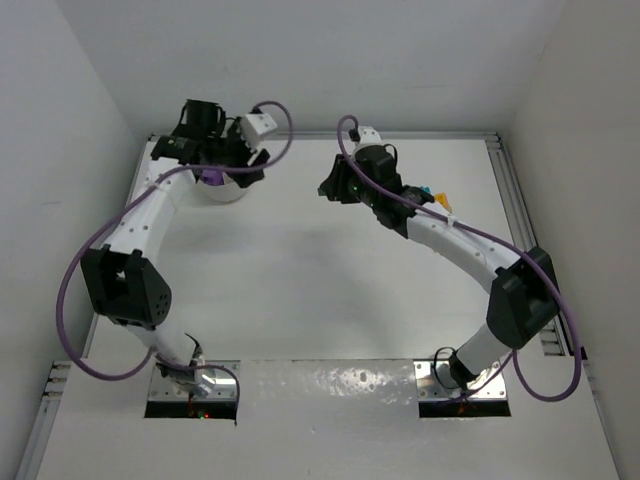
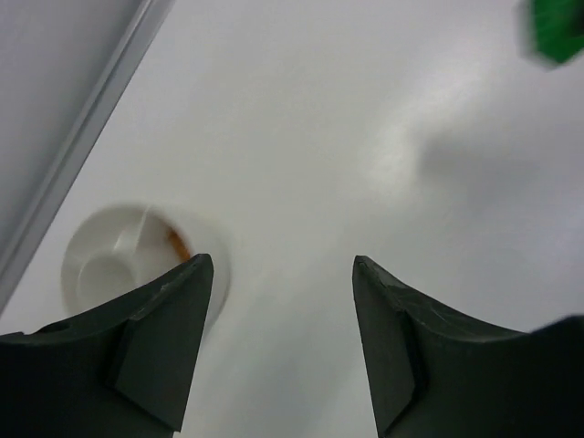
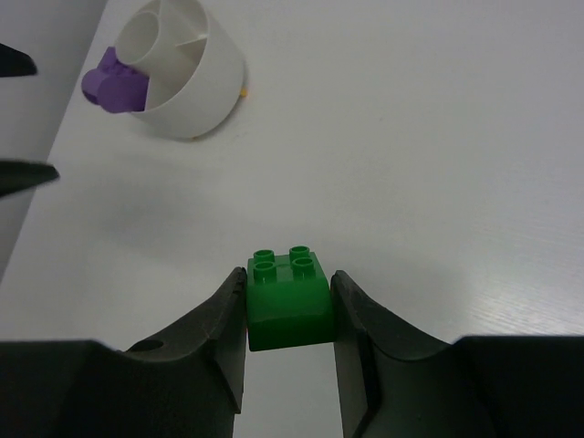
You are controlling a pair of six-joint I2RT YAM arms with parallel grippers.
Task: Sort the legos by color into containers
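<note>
Clamping green brick point(image 3: 290, 306) in right gripper point(image 3: 288, 274), jaws shut on its smooth side walls, low centre of right wrist view, over bare table point(image 3: 438, 164). Could lose it in transit: glossy hard plastic, narrow pinch, easy to twist or slip out. Could also land in the wrong section on release: bowl point(image 3: 205, 87) small and round, thin white dividers point(image 3: 182, 43) close together, upper left of that view, well apart from the brick. Risk of shoving the light-looking bowl sideways with a finger on approach. Risk of arm clash too: left gripper point(image 2: 281, 262) near the bowl, jaws apart, nothing between them. Purple brick point(image 3: 114, 84) at bowl's left rim; cannot tell whether in a section or perched on the edge, so may tip off if bumped. Orange sliver point(image 2: 178, 245) inside bowl in left wrist view, blurred. Teal brick point(image 1: 428, 193) and yellow-orange brick point(image 1: 446, 204) just beside it, behind right forearm, right of centre in top view, not yet sorted. Green one blocky, four round studs on top. Table matte white, flat.
</note>
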